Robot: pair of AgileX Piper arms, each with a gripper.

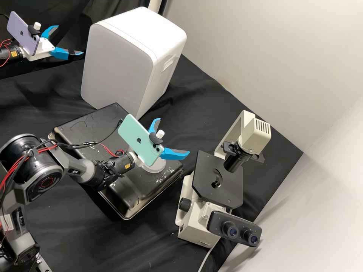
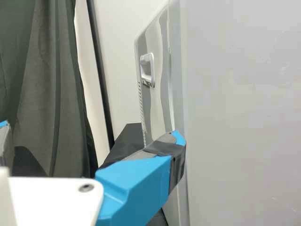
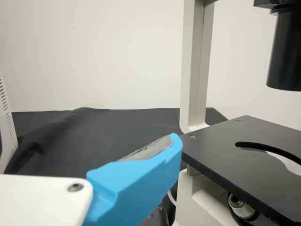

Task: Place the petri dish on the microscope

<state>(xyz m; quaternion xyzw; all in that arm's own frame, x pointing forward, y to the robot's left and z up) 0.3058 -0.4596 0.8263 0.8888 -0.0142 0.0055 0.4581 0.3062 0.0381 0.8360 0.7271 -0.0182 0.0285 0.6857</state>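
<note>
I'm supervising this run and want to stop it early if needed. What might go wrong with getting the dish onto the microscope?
The right gripper is open and holds nothing that I can see, so it may reach the microscope empty. Its finger sits close to the stage edge and might knock it. The condenser hangs low over the stage, leaving little room.
</note>
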